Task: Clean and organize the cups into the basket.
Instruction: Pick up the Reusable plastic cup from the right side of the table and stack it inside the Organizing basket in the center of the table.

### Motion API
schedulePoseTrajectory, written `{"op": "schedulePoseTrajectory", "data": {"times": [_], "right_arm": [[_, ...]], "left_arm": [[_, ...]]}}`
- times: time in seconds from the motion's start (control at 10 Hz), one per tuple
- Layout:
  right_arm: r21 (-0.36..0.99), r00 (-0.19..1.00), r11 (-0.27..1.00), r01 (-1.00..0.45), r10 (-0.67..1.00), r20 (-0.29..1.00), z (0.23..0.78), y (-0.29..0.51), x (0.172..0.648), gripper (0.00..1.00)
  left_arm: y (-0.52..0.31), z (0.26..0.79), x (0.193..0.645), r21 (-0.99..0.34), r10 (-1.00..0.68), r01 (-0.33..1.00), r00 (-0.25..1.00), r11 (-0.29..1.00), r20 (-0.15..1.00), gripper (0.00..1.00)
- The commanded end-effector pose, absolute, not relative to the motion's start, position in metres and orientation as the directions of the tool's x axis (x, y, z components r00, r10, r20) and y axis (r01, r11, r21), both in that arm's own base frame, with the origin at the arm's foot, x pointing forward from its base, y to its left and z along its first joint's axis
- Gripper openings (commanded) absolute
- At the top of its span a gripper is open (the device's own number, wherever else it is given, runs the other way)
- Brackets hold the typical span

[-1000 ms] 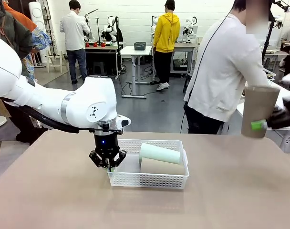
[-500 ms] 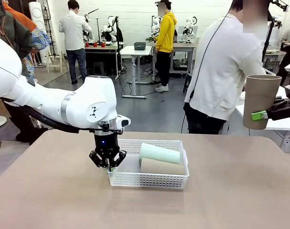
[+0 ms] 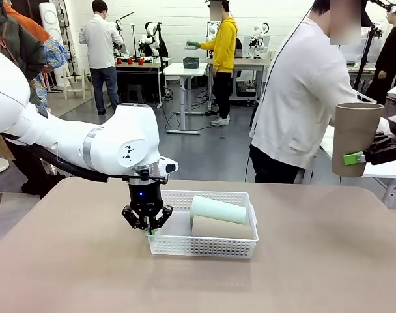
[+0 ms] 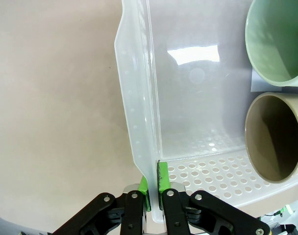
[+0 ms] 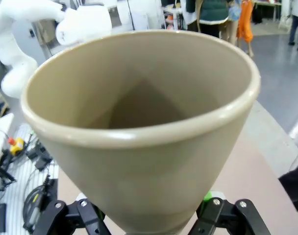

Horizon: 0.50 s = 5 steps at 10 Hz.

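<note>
So far, two cups lie on their sides in the white basket [image 3: 204,246] on the desk [image 3: 315,261]: the pale mint cup [image 3: 219,209] at the far side and a tan cup [image 3: 221,227] touching it on the near side (both mouths face the basket's left end). One more tan cup [image 3: 355,130] is left to place. The right tool [image 3: 354,158] grips it upright, raised by the desk's right edge, well apart from the basket. The left tool [image 3: 148,225] is clenched on the basket's near-left wall.

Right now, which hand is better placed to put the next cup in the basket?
Right. The right hand holds a tan cup upright in the air at the right; the left hand is shut on the basket, holding no cup.
</note>
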State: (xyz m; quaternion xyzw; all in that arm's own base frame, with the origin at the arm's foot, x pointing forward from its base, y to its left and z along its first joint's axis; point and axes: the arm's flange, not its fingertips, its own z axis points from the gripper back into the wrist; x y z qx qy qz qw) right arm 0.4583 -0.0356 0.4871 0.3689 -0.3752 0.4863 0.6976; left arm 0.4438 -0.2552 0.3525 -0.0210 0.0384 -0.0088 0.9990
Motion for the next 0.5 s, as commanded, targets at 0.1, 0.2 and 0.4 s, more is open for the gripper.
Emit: {"op": "schedulePoseTrajectory", "data": {"times": [0.1, 0.2, 0.4], "right_arm": [[0.106, 0.193, 0.167, -0.98, 0.692, 0.696, 0.526, 0.058, 0.501, 0.8], [0.133, 0.179, 0.123, -0.983, 0.776, 0.605, 0.528, 0.098, 0.517, 0.8], [0.19, 0.125, 0.049, -0.981, 0.902, 0.414, 0.521, 0.177, 0.544, 0.8]], "left_arm": [[-0.256, 0.354, 0.443, -0.04, -0.02, 0.017, 0.997, 0.999, -0.079, 0.0], [-0.256, 0.354, 0.443, -0.04, -0.02, 0.017, 0.997, 0.999, -0.079, 0.0], [-0.256, 0.354, 0.443, -0.04, -0.02, 0.017, 0.997, 0.999, -0.079, 0.0]]}}
